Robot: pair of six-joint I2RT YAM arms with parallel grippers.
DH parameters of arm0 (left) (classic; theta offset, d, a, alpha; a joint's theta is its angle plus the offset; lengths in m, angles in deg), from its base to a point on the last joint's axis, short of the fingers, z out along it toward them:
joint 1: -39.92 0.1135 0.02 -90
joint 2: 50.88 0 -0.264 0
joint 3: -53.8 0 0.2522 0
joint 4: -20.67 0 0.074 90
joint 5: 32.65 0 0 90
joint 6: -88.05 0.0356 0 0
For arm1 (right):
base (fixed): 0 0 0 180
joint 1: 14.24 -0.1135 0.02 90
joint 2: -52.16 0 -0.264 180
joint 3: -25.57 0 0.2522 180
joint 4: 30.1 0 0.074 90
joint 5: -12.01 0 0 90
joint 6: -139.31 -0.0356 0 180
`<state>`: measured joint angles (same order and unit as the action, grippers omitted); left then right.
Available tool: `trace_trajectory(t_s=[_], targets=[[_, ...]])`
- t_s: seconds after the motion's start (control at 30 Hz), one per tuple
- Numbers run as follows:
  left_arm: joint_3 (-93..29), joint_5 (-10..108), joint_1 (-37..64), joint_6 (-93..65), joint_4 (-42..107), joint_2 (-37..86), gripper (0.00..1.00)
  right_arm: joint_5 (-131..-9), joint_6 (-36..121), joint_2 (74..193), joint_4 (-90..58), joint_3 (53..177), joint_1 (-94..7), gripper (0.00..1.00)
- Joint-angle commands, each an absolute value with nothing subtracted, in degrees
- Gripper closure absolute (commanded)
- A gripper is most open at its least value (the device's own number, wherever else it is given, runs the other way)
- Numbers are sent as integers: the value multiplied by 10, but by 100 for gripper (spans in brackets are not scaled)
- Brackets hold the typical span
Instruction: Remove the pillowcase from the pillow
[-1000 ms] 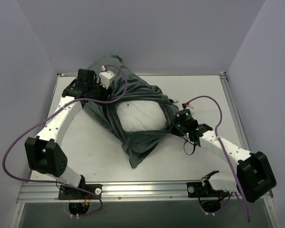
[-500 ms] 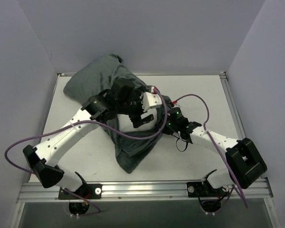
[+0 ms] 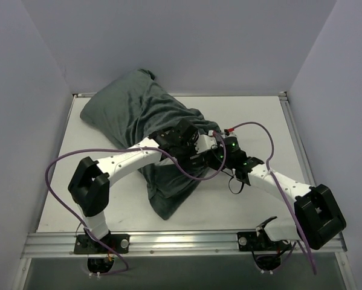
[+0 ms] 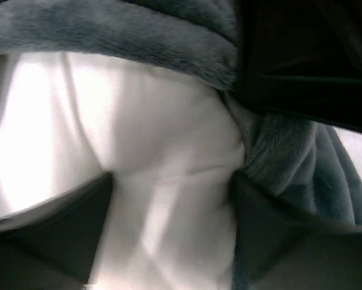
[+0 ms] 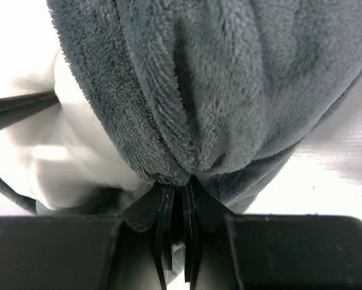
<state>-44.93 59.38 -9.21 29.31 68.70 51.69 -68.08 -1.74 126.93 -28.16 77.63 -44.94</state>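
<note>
The pillowcase [image 3: 126, 115] lies inside out, dark grey-green, from the back left corner to the table's middle. The white pillow [image 4: 162, 151] shows in its opening; in the top view my left arm mostly hides it. My left gripper [image 3: 197, 154] is open and pressed down on the pillow, which bulges between the two spread fingers [image 4: 78, 229]. My right gripper [image 3: 220, 158] is shut on a fold of the pillowcase's rim [image 5: 229, 78] just right of the opening. The pillow also shows in the right wrist view [image 5: 78, 151]. No zebra stripes are visible.
The white table [image 3: 277, 133] is walled on the left, back and right. An aluminium rail [image 3: 187, 238] runs along the front edge. Purple cables [image 3: 54, 175] loop off both arms. My two grippers are very close together at the opening.
My left arm let go of the pillowcase at the back left, swung right and came down onto the pillow at the opening. My right gripper kept its hold and shifted slightly.
</note>
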Motion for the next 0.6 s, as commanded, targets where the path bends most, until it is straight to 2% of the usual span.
trace_trajectory(t_s=[0.0,0.03,0.07,0.23,0.33,0.4,0.57], targets=[[-441,671,-59,283,638,546,25,-684,-24,1245,-293,780,-447,100],[-442,670,-55,276,641,547,47,-687,-21,1243,-287,780,-442,100],[-443,668,-52,269,642,541,95,-688,-14,1241,-273,780,-426,100],[-412,587,-14,262,661,460,98,-685,12,1227,-223,785,-318,100],[-356,518,18,291,674,342,98,-711,57,1229,-188,827,-239,100],[-328,482,35,327,713,305,98,-711,91,1242,-168,842,-184,100],[-318,374,111,330,782,239,98,-713,132,1292,-150,872,-155,100]])
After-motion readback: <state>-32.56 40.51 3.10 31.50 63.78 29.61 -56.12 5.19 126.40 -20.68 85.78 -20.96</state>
